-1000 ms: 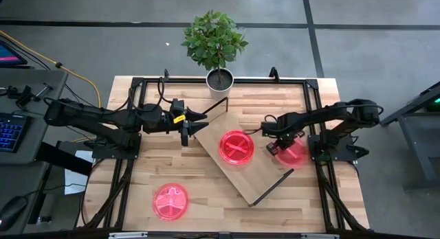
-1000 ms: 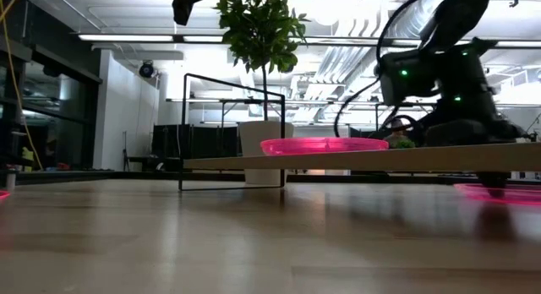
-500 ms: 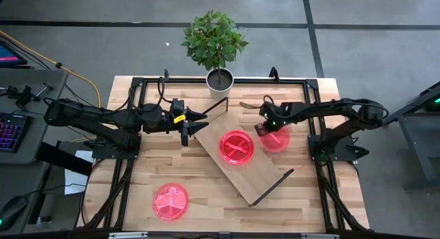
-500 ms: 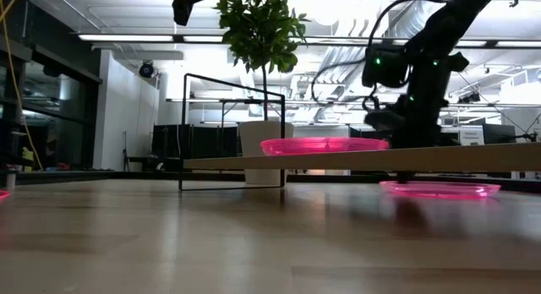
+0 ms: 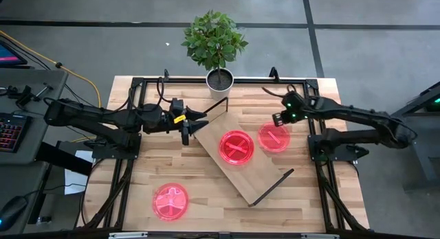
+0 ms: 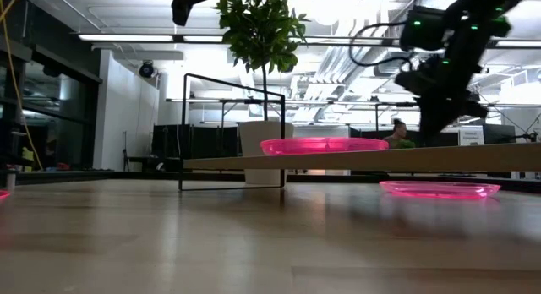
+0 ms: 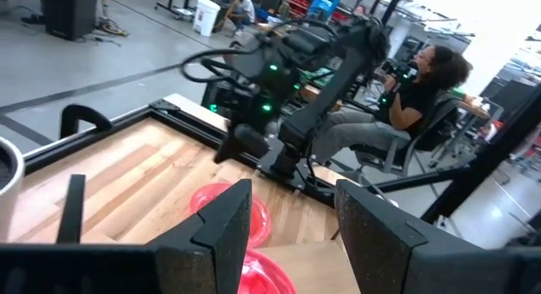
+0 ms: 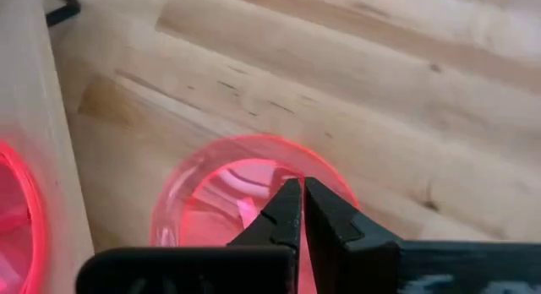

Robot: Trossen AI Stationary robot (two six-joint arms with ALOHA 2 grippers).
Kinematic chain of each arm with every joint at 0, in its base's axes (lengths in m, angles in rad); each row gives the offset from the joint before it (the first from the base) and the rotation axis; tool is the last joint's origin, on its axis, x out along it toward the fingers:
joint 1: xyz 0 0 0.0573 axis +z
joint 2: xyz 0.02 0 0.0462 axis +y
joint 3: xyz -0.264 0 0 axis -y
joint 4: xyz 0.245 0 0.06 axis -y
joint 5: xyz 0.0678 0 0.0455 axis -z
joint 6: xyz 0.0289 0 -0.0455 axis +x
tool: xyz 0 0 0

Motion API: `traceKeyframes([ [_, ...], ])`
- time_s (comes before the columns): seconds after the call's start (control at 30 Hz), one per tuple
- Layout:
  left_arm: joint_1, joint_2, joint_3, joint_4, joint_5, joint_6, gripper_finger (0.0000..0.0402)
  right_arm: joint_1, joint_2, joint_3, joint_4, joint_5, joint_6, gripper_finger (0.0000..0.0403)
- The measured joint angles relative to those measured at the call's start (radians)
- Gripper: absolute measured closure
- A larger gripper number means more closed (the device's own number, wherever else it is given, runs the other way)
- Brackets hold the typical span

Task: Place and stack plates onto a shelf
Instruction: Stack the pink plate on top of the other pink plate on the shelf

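The shelf [image 5: 258, 174] lies diagonally mid-table, with a black wire frame [image 6: 232, 129] at its end. One pink plate [image 5: 236, 147] rests flat on the shelf board [image 6: 423, 158]. A second plate [image 5: 273, 137] lies on the tabletop just right of the shelf, and shows in the low view [image 6: 438, 189] and right wrist view [image 8: 245, 188]. A third plate [image 5: 170, 201] lies near the front left. My right gripper [image 5: 277, 119] [image 8: 302, 186] is shut and raised above the second plate's far side. My left gripper [image 5: 199, 128] [image 7: 292, 197] is open and high above the shelf's far-left end.
A potted plant [image 5: 220, 79] stands at the table's far edge, behind the shelf. A black metal frame [image 5: 137, 84] runs round the tabletop. A seated person [image 7: 423, 83] is in the room beyond the table's right side.
My right gripper has slid the second plate along the table toward the far left, up beside the shelf. It has then lifted off the plate and gone up and toward the far edge. The plate stays flat where it was left.
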Motion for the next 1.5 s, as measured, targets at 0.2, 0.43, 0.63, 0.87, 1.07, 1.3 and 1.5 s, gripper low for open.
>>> traceKeyframes([
  [0.2,0.000,0.000,0.000,0.002,-0.017,-0.001,0.0241,-0.049,-0.171,-0.166,0.065,-0.031,0.122,0.0383],
  [0.43,0.000,0.000,0.000,0.003,-0.017,-0.001,0.0241,-0.091,-0.260,-0.305,0.125,-0.042,0.249,0.0283],
  [0.63,0.000,0.000,0.000,0.004,-0.019,-0.001,0.0241,-0.070,-0.244,-0.408,0.195,-0.097,0.299,0.0212],
  [0.87,0.000,0.000,0.000,0.004,-0.019,-0.001,0.0241,-0.039,-0.248,-0.453,0.258,-0.095,0.292,0.0196],
  [1.07,0.000,0.000,0.000,0.003,-0.019,-0.001,0.0241,0.006,-0.246,-0.456,0.259,-0.074,0.301,0.0247],
  [1.3,0.000,0.000,0.000,0.003,-0.020,-0.001,0.0241,0.030,-0.244,-0.459,0.252,-0.053,0.354,0.0387],
  [1.5,0.000,0.000,0.000,0.005,-0.022,-0.001,0.0241,0.032,-0.269,-0.424,0.267,-0.136,0.341,0.0401],
])
